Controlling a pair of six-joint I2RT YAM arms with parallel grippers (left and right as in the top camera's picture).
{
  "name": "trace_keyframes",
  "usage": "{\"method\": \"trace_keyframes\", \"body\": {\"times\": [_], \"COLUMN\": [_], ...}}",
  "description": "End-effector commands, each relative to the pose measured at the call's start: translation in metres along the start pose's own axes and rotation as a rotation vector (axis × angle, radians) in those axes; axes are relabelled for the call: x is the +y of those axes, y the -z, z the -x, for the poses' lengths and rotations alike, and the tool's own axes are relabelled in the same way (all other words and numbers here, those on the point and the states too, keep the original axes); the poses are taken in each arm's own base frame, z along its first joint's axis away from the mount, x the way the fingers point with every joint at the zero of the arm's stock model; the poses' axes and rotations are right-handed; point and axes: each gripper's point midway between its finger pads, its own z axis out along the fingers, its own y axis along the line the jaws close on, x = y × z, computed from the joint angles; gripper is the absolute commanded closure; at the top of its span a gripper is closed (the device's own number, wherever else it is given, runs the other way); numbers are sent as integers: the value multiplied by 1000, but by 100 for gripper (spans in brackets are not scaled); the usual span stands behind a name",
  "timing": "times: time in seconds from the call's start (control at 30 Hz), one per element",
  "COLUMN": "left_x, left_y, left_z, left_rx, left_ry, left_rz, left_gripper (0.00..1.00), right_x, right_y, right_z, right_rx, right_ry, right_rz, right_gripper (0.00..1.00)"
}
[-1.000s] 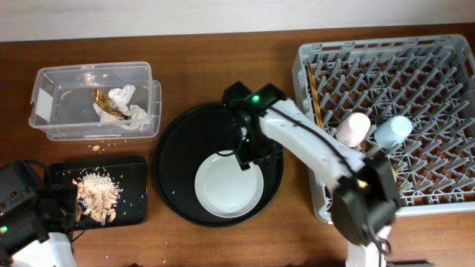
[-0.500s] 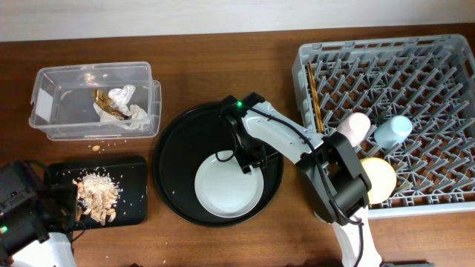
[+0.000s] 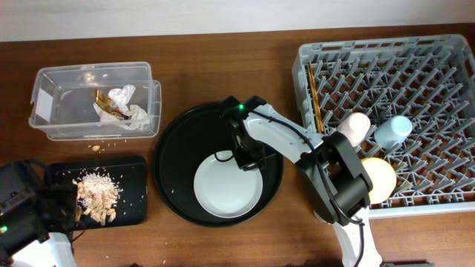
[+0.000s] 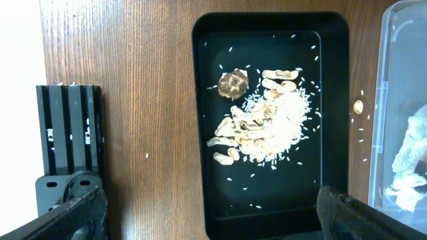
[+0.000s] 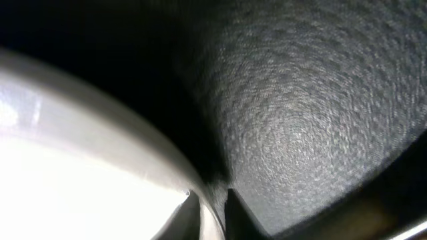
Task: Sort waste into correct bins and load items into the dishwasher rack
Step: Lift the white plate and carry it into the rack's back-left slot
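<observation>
The round pale-grey plate point(image 3: 226, 189) lies in the large round black tray point(image 3: 174, 148). My right gripper point(image 3: 247, 159) is shut on the plate's far-right rim; in the right wrist view the pale rim point(image 5: 80, 133) runs between the two fingers of the gripper point(image 5: 212, 217). My left gripper point(image 4: 220, 220) stands wide open above the near end of the shallow black tray point(image 4: 207, 67), which holds food scraps point(image 4: 263, 117). The dishwasher rack point(image 3: 415, 59) carries the pink cup point(image 3: 353, 127), the light-blue cup point(image 3: 392, 132), the yellow bowl point(image 3: 378, 178) and the chopsticks point(image 3: 315, 96).
At the far left, the clear tub point(image 3: 52, 81) holds the white tissue point(image 3: 122, 96) and the gold-brown wrapper point(image 3: 110, 110). A few crumbs lie on the wood between tub and black tray point(image 3: 133, 208). A black ribbed block point(image 4: 67, 133) sits on the near side of that tray.
My right gripper has closed on the plate's rim, and the plate has slid slightly left. The right arm lowered its gripper. The left arm has not moved.
</observation>
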Motion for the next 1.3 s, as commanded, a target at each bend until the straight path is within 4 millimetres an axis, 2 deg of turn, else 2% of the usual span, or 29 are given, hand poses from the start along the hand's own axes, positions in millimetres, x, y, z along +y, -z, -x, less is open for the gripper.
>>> {"method": "trace_keyframes", "body": {"times": [0.0,0.1,0.2,0.23,0.33,0.4,0.47,0.53,0.57,0.6,0.77,0.87,1.0,1.27], "left_x": [3,3,3,3,3,3,3,3,3,3,3,3,3,3], "left_y": [-2,-2,-2,-2,-2,-2,-2,-2,-2,-2,-2,-2,-2,-2], "left_z": [1,1,1,1,1,1,1,1,1,1,1,1,1,1], "left_rx": [-5,-5,-5,-5,-5,-5,-5,-5,-5,-5,-5,-5,-5,-5], "left_ry": [14,14,14,14,14,14,14,14,14,14,14,14,14,14], "left_rz": [15,16,16,15,16,16,15,16,16,16,16,15,15,15], "left_gripper": [1,1,1,1,1,1,1,1,1,1,1,1,1,1], "right_x": [-1,-2,-16,-27,-54,-77,-111,-151,-178,-191,-289,-315,-332,-331], "right_y": [1,24,60,81,129,161,194,223,235,239,250,253,258,254], "right_z": [-3,0,7,11,20,24,24,26,24,22,-8,-17,-15,-8], "right_rx": [23,16,-15,-43,-130,-198,-271,-370,-410,-423,-456,-474,-517,-525], "right_ry": [-10,-16,-44,-66,-125,-176,-245,-334,-409,-452,-806,-913,-953,-973], "right_rz": [-15,-16,-34,-49,-58,-66,-100,-145,-191,-212,-420,-459,-492,-489], "right_gripper": [96,96,96,96,96,96,96,96,96,96,96,96,96,96]}}
